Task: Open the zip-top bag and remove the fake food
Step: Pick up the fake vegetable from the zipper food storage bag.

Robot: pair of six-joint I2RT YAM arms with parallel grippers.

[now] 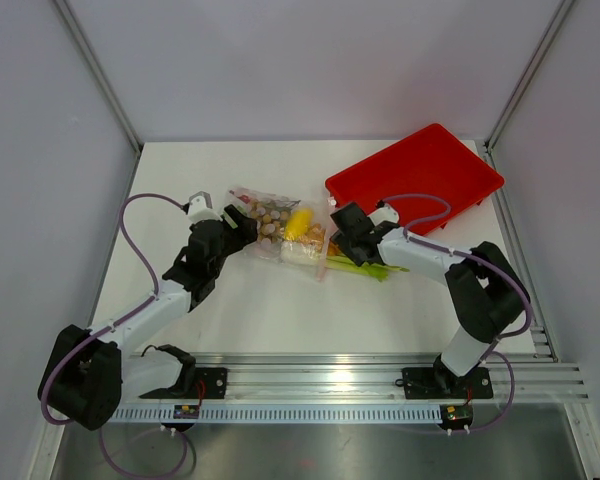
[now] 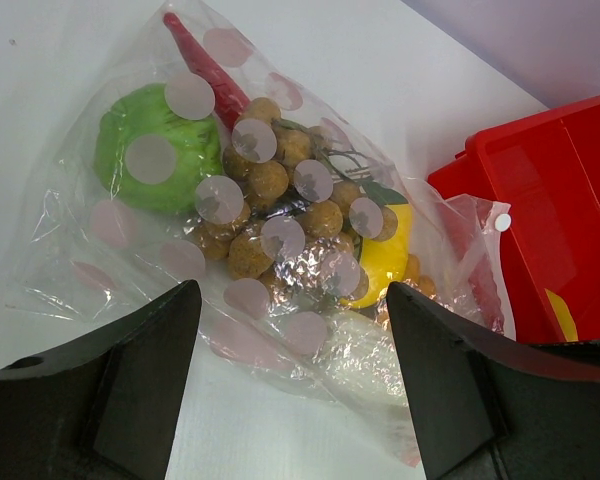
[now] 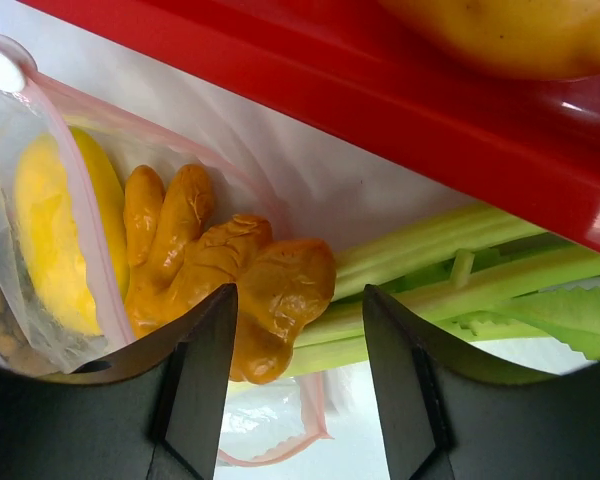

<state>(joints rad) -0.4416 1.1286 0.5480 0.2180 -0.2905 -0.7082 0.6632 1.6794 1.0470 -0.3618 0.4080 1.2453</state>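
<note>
The clear zip-top bag [image 1: 280, 232] lies on the table between both arms, its pink zip strip [image 3: 90, 215] open toward the right. Inside I see tan balls [image 2: 270, 200], a green round fruit [image 2: 150, 150], a yellow piece [image 2: 388, 255] and a red piece [image 2: 205, 65]. An orange piece [image 3: 230, 275] sticks out of the mouth beside green celery [image 3: 450, 285], which lies mostly outside the bag [image 1: 358, 266]. My left gripper [image 2: 292, 385] is open over the bag's left end. My right gripper [image 3: 300, 390] is open around the orange piece's tip.
A red rectangular tray [image 1: 415, 178] sits at the back right, close behind my right gripper, with a yellow item in it [image 3: 500, 35]. White walls enclose the table on three sides.
</note>
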